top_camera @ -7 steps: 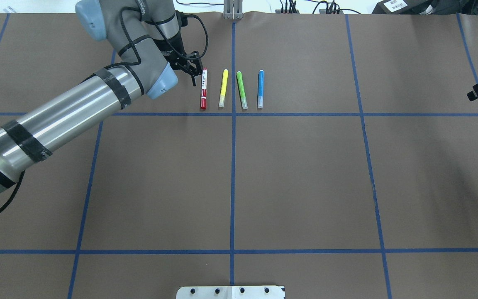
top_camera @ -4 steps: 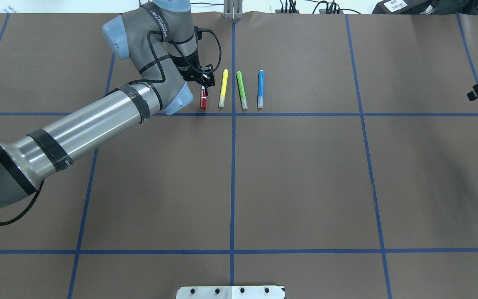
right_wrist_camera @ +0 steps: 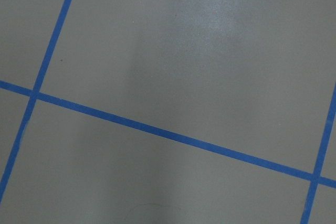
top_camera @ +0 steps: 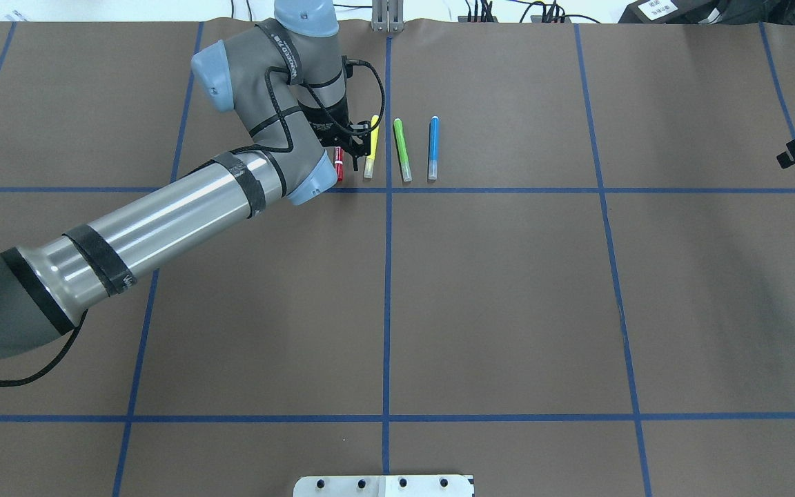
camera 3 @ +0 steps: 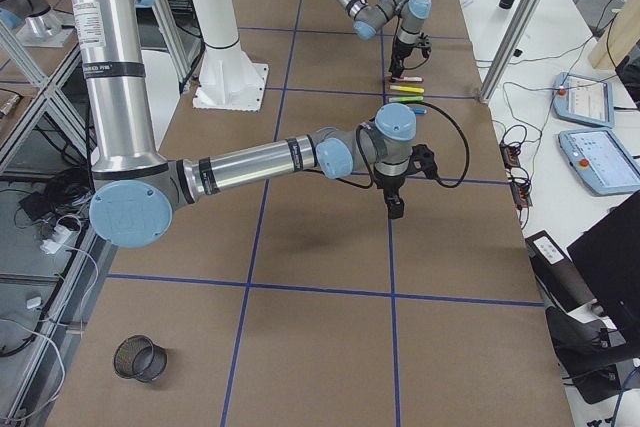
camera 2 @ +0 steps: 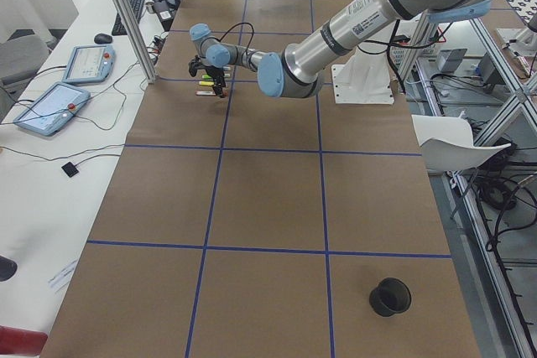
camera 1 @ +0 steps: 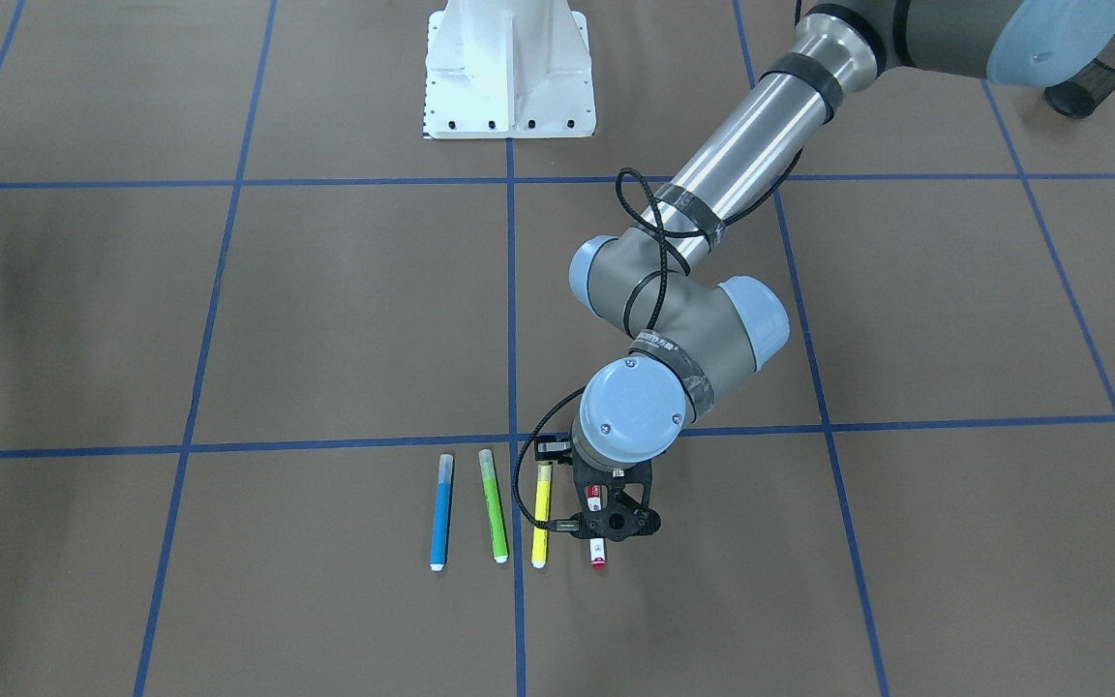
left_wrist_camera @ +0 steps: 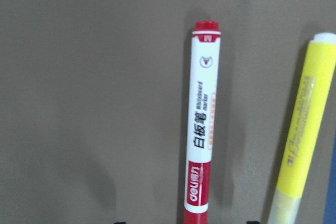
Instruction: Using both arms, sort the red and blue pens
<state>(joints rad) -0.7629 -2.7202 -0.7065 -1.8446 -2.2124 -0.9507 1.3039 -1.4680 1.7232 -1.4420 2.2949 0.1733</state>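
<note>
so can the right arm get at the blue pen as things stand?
Probably yes. The blue pen lies at the row's end nearest the right gripper, with nothing lying between them. The left gripper sits over the red pen at the opposite end, clear of it.

On red pen (left_wrist_camera: 202, 129), lying under left gripper (camera 1: 614, 528): white barrel reads "白板笔" and "Whiteboard marker"; red band reads "deli". On yellow marker (left_wrist_camera: 304, 129), beside gripper: faint lettering, unreadable.
</note>
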